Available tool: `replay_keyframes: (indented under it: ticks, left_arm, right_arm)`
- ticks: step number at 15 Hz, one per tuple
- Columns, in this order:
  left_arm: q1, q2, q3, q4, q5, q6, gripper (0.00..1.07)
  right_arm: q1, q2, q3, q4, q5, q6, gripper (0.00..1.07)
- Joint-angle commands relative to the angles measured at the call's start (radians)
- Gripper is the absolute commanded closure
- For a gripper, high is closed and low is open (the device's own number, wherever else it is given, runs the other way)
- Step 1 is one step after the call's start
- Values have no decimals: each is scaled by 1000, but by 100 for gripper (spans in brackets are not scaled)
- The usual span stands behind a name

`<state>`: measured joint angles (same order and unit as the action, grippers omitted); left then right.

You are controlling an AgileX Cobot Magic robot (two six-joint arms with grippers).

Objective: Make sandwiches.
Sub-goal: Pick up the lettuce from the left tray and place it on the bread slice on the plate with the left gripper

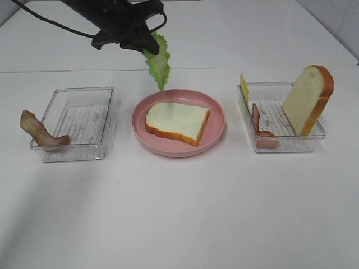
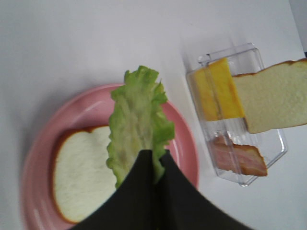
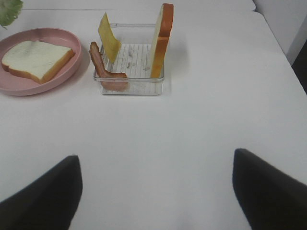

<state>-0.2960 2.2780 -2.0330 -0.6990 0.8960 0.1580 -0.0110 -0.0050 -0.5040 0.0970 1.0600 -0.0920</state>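
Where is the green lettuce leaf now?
In the exterior high view, the green lettuce leaf hangs from the left gripper, left of centre, above the far rim of the pink round plate holding a white bread slice.

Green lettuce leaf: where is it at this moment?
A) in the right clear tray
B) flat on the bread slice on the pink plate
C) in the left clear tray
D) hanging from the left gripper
D: the green lettuce leaf hangs in the air from the shut left gripper, by the pink round plate.
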Motion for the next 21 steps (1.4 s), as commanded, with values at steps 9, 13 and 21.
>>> replay_keyframes:
  ticks: [9,13,21]
  left_arm:
    - [-184,126,0,-87,-66,61,107]
    - [-158,127,0,13,-58,53,107]
    - [-158,127,0,292,-40,-29,63]
  right_arm:
    - [-7,-17,0,-3,1,-12,27]
    - [-7,-17,0,-3,1,-12,27]
    - [-7,-17,0,-3,1,-12,27]
